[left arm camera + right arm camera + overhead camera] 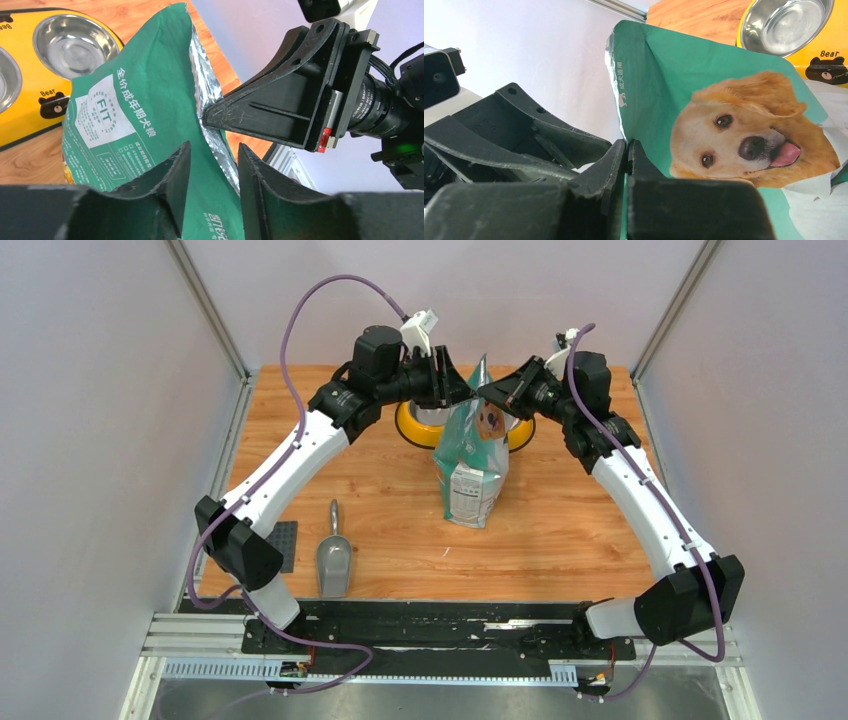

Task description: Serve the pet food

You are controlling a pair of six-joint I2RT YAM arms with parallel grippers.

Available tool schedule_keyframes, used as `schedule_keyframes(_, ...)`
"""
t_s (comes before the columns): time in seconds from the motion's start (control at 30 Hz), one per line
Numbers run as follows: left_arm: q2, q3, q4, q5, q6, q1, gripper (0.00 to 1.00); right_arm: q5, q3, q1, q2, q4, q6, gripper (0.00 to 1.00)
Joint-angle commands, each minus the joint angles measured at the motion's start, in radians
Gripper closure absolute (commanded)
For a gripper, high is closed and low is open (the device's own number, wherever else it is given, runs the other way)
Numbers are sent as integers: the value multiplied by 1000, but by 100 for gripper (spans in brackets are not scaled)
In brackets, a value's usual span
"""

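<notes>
The teal-green pouch (472, 465) with the golden retriever print stands upright mid-table, its top torn open and showing the foil lining (200, 75). The pet food is hidden inside; no kibble shows. My right gripper (492, 392) is shut on the pouch's dog-print wall (659, 85) near the top edge, with its jaws pinched together (626, 144). My left gripper (452, 386) is open on the opposite side, and the pouch's back wall (140, 125) and foil edge pass between its fingertips (214, 150). The right gripper's black finger (280, 105) shows close ahead in the left wrist view.
The yellow double feeder (408, 427) with steel bowls sits just behind the pouch, also seen in the left wrist view (30, 120) and right wrist view (824, 55). The grey scoop (333, 562) lies at the near left beside a dark plate (284, 540). Walls enclose the table.
</notes>
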Motion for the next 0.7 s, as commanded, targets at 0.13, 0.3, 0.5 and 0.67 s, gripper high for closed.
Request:
schedule_keyframes(0.13,-57,2,-41,11,69,3,41,-14,38,5,2,50,-31,91)
schedule_keyframes(0.3,-43,12,-48,36,62,3,44,-28,37,6,-4,60,-12,73)
schedule_keyframes(0.5,-27,35,-51,47,55,4,51,-10,27,4,-24,61,4,73)
schedule_keyframes(0.67,-10,51,-56,51,53,4,58,5,14,4,-48,60,9,73)
